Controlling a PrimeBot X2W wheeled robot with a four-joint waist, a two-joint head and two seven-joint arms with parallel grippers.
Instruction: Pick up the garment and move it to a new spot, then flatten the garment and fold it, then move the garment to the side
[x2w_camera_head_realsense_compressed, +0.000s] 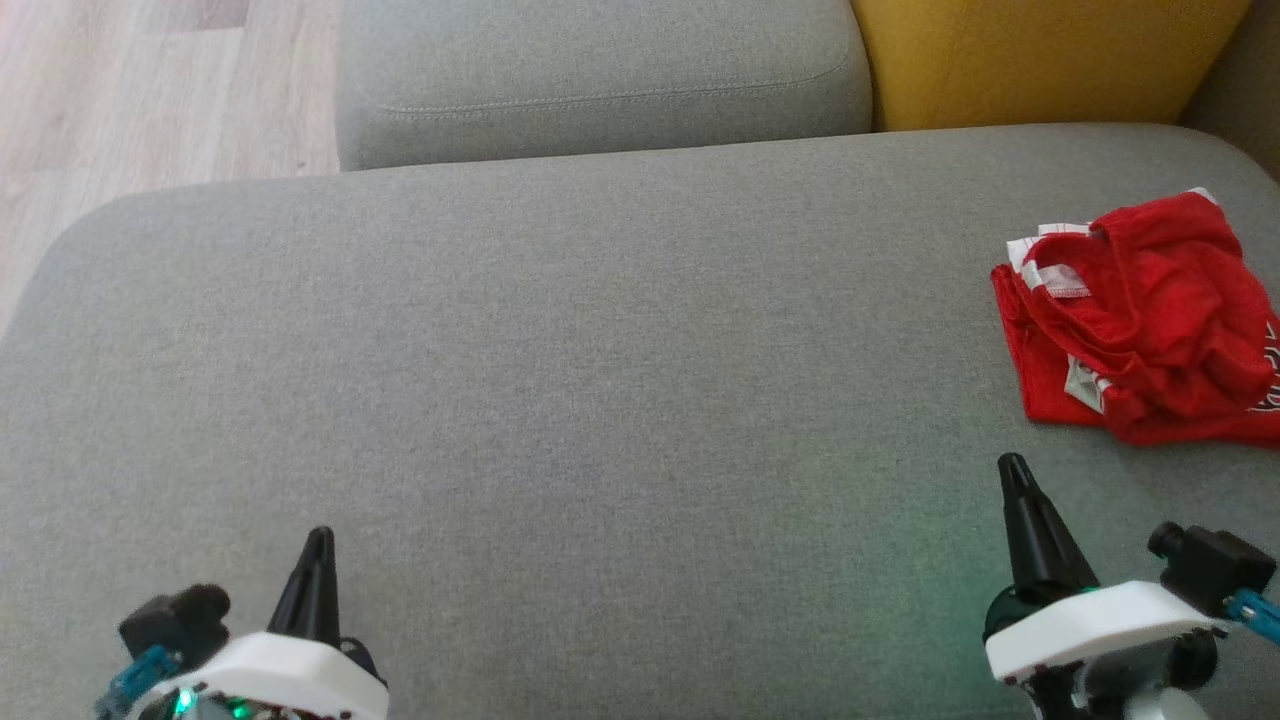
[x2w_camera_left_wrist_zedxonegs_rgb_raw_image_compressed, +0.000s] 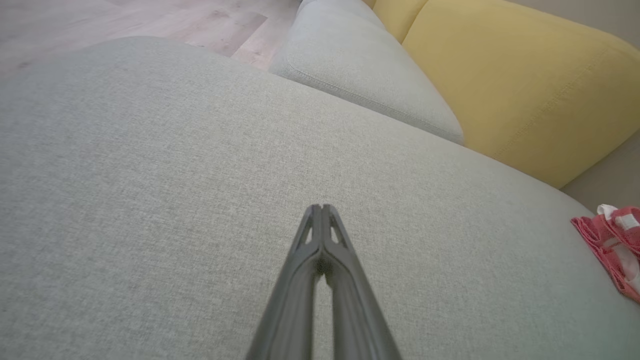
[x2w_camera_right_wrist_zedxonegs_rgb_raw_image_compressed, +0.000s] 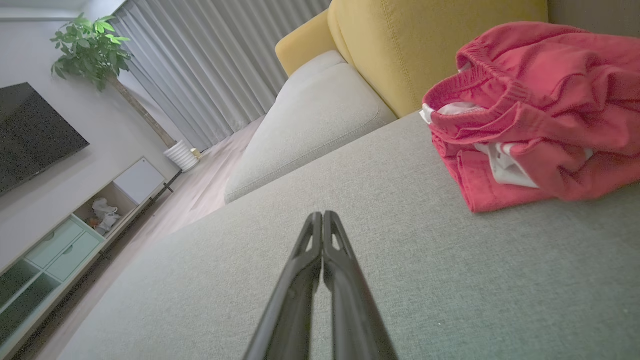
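Note:
The garment (x2w_camera_head_realsense_compressed: 1140, 320) is a red piece with white trim, lying in a rumpled, loosely folded heap at the right side of the grey sofa seat (x2w_camera_head_realsense_compressed: 600, 380). It also appears in the right wrist view (x2w_camera_right_wrist_zedxonegs_rgb_raw_image_compressed: 535, 115) and at the edge of the left wrist view (x2w_camera_left_wrist_zedxonegs_rgb_raw_image_compressed: 612, 245). My right gripper (x2w_camera_head_realsense_compressed: 1012, 466) hovers just short of the garment, below and left of it, fingers pressed together and holding nothing (x2w_camera_right_wrist_zedxonegs_rgb_raw_image_compressed: 323, 216). My left gripper (x2w_camera_head_realsense_compressed: 320, 535) sits at the lower left over bare cushion, far from the garment, fingers shut and empty (x2w_camera_left_wrist_zedxonegs_rgb_raw_image_compressed: 320, 207).
A second grey cushion (x2w_camera_head_realsense_compressed: 600, 80) and a yellow sofa back (x2w_camera_head_realsense_compressed: 1040, 55) lie beyond the seat. Wooden floor (x2w_camera_head_realsense_compressed: 150, 90) runs off the left edge. The right wrist view shows a TV stand (x2w_camera_right_wrist_zedxonegs_rgb_raw_image_compressed: 75, 235), a potted plant (x2w_camera_right_wrist_zedxonegs_rgb_raw_image_compressed: 100, 45) and curtains (x2w_camera_right_wrist_zedxonegs_rgb_raw_image_compressed: 210, 65).

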